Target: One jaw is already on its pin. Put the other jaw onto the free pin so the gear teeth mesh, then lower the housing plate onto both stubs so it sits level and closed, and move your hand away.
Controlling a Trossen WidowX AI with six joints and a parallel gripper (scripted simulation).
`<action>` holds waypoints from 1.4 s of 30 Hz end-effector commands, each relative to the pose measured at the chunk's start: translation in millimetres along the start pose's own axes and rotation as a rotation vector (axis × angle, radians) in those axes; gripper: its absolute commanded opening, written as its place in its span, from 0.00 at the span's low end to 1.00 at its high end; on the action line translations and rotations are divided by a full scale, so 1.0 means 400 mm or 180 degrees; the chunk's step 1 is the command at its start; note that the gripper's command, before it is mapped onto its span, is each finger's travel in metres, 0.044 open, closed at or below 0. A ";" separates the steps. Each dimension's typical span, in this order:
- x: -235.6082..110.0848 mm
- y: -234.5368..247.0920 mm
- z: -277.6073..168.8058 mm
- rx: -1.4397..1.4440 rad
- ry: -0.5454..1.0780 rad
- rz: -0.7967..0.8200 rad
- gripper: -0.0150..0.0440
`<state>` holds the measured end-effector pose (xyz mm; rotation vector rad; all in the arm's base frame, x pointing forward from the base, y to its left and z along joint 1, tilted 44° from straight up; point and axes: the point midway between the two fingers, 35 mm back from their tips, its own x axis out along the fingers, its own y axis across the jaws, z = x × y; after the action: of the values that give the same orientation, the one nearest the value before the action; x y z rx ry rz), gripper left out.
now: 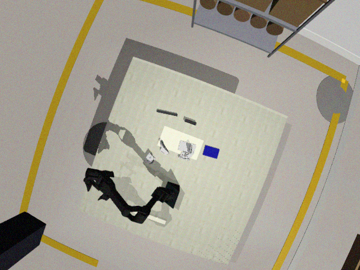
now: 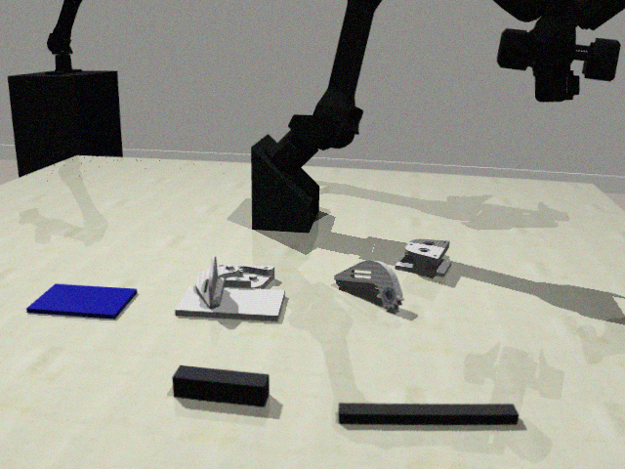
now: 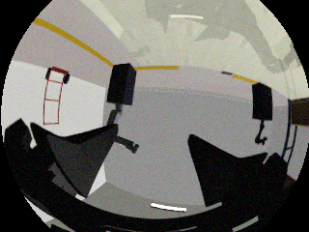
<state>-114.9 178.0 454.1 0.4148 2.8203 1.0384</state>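
My gripper (image 1: 93,194) (image 2: 558,55) (image 3: 154,133) is open and empty, raised high and far from the parts. A white plate (image 1: 181,143) (image 2: 252,308) carries a thin upright, tilted part (image 2: 214,284). A bracket-like part (image 1: 184,156) (image 2: 252,277) sits at that plate's far edge in the exterior view. A curved slotted part with gear teeth (image 1: 163,147) (image 2: 370,275) lies apart, tilted on the table. A small flanged part with two round holes on top (image 1: 149,157) (image 2: 426,254) stands separately. Which of these are the seated jaw, free pin and stubs I cannot tell.
A blue mat (image 1: 211,151) (image 2: 83,301) lies beside the white plate. A short black block (image 1: 190,120) (image 2: 220,386) and a long black bar (image 1: 166,112) (image 2: 428,413) lie on the table (image 1: 232,174). My arm's base (image 1: 172,194) (image 2: 282,196) stands behind the parts in the exterior view.
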 end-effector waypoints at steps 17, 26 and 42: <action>0.000 0.000 0.000 0.0000 0.0000 0.0000 0.26; 0.000 0.000 0.000 0.0000 0.0000 0.0000 0.25; -0.047 0.076 0.138 0.0367 -0.0531 0.0523 0.25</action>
<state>-93.1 211.2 442.3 0.6350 2.7484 0.9336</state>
